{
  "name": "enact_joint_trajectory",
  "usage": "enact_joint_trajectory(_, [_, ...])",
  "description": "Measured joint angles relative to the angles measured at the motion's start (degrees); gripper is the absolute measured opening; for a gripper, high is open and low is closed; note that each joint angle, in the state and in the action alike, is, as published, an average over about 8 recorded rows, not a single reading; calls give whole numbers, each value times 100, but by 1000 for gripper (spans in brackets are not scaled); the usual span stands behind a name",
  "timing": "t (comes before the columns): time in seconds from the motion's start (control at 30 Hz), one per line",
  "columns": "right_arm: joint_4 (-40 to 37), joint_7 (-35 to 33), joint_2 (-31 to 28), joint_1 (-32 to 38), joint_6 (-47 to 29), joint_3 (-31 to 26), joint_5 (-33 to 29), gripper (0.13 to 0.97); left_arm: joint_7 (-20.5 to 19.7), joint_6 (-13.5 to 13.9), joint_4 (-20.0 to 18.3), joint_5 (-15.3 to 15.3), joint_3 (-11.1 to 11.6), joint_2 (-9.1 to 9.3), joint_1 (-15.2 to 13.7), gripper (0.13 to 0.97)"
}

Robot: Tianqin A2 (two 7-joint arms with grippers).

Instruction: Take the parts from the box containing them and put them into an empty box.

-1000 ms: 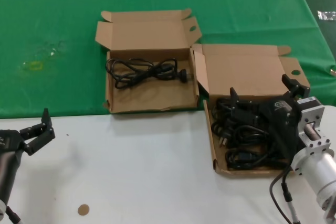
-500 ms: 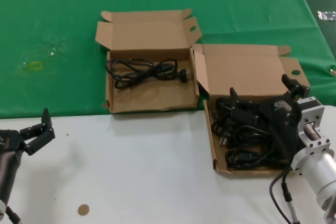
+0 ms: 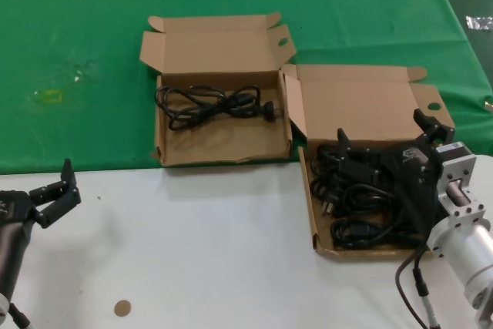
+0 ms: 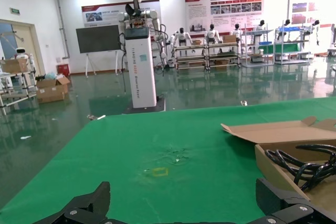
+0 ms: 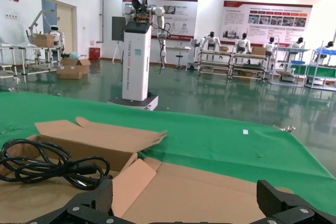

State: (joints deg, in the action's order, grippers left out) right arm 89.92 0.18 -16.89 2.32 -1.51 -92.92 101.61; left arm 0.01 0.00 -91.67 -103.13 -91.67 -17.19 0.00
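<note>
Right gripper point(image 3: 389, 138), same spot as before.

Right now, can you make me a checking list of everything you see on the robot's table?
Surface: white table in front, green cloth behind.
Job's things: left box holds one black cord; right box holds a pile of cords.
Clutter: small brown disc on the white part.
Grippers: left gripper open, off to the side; right gripper open over the cord pile.
Cables: robot cable by the right arm.
Surroundings: hall with shelves, posters and other robots.
</note>
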Motion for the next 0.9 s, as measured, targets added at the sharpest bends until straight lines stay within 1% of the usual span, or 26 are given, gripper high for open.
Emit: enact_joint_trajectory(0.9, [0, 0, 0, 0, 0, 0, 0, 966, -1, 0, 0, 0, 0, 0, 0, 966])
